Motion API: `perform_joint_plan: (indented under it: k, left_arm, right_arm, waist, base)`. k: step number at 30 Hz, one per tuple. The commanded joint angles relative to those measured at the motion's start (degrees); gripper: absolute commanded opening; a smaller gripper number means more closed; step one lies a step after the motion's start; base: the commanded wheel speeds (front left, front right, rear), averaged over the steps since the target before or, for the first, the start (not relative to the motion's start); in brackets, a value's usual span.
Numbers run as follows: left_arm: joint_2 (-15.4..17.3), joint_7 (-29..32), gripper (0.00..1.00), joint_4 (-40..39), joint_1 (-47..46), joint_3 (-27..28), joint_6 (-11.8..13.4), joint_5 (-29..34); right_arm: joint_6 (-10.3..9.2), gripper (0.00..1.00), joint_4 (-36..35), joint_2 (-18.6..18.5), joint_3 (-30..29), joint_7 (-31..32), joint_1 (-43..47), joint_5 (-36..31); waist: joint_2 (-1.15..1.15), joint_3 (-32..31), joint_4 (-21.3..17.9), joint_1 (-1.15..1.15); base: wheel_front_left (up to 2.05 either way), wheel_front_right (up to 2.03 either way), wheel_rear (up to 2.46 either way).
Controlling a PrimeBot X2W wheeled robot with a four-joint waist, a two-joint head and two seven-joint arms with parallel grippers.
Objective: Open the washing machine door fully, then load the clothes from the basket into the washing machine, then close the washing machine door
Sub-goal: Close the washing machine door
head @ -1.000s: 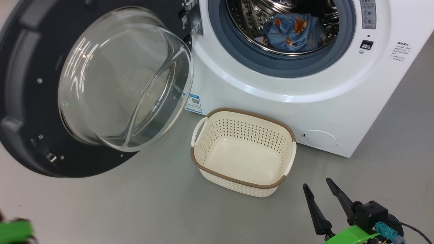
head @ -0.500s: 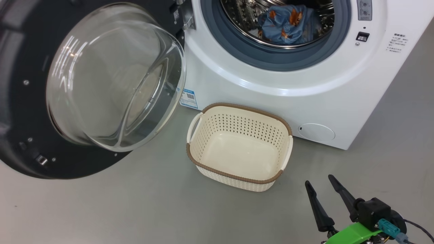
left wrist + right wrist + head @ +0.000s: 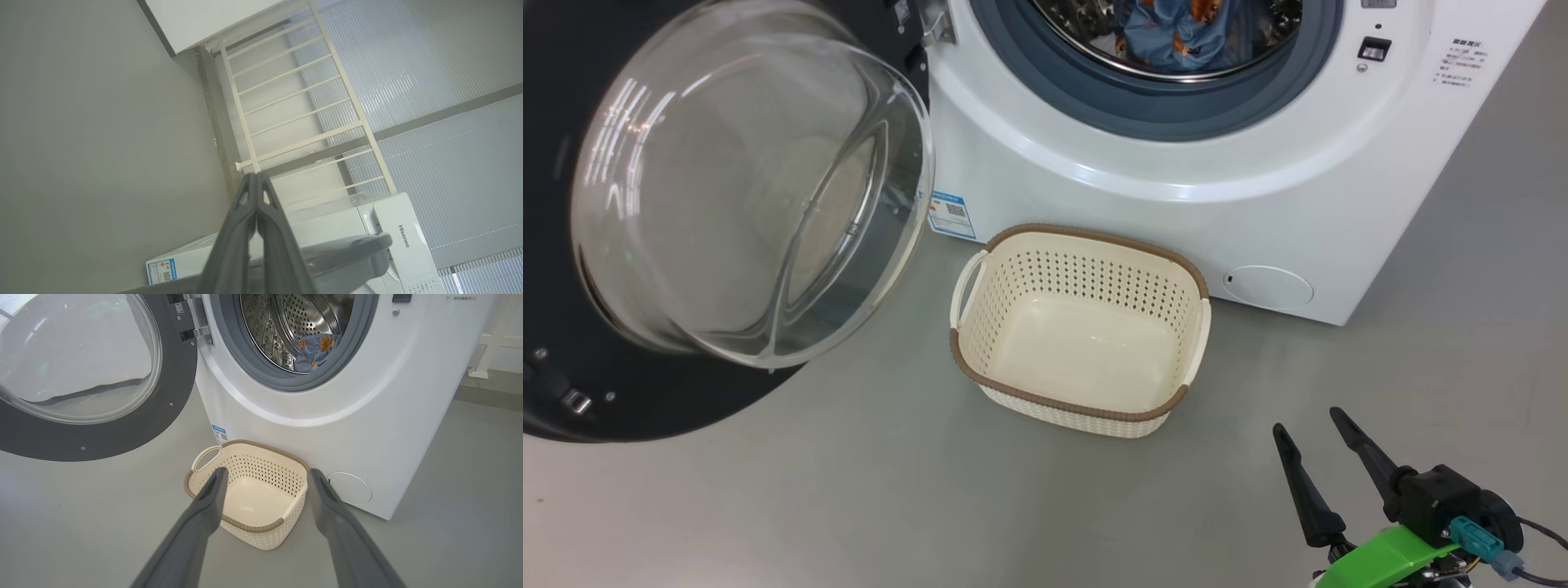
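Note:
The washing machine door (image 3: 556, 392) stands swung wide open at the left, its glass bowl bulging toward me. Light blue clothes (image 3: 1168, 33) with orange prints lie in the drum of the white washing machine (image 3: 1176, 204). The cream basket (image 3: 1078, 404) sits on the floor in front of the machine with nothing in it. My right gripper (image 3: 1307, 420) hovers open and holding nothing, to the lower right of the basket. The right wrist view looks past that gripper (image 3: 267, 472) at the basket (image 3: 249, 526), the door (image 3: 102, 433) and the clothes (image 3: 314, 351). My left gripper (image 3: 256, 174) is shut on nothing and points up past the machine (image 3: 392, 228).
Grey floor (image 3: 931, 506) spreads around the basket and under the door. A white railing (image 3: 286, 102) and ribbed window panels stand behind the machine. A white post (image 3: 486, 355) stands to the machine's right.
The head camera has moved, so the whole picture slid up and left. The green piece at the lower left corner has gone from the frame. The right gripper stays open.

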Motion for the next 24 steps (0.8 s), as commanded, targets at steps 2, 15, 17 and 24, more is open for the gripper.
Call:
perform_joint_plan:
  k: [2,15,17,24]
  left_arm:
    - [4.8,1.8,0.00,-0.9,-1.1,0.5,-1.1,-0.5]
    - [4.7,6.5,0.00,1.7,0.4,-0.3,-2.7,-3.0]
    - [4.6,6.5,0.00,2.2,0.8,-0.7,-2.7,-2.5]
    - [4.4,7.6,0.00,2.8,1.7,-1.4,-2.9,-2.6]
  right_arm:
    - [0.09,1.00,-1.9,-0.6,1.7,-0.3,-2.0,-0.4]
    - [0.09,1.00,-3.9,-2.0,2.1,1.2,-2.1,-0.5]
    - [0.09,1.00,-4.2,-2.2,2.1,1.4,-2.0,-0.5]
    - [0.09,1.00,-5.0,-2.6,1.8,1.9,-2.0,-0.5]
  waist:
    - [0.00,0.6,-0.4,0.00]
    - [0.00,1.9,-1.7,0.00]
    - [0.00,2.2,-2.0,0.00]
    - [0.00,3.0,-2.5,0.00]
  base:
    - [0.00,0.00,0.00]
    - [0.00,0.00,0.00]
    - [0.00,0.00,0.00]
    - [0.00,0.00,0.00]
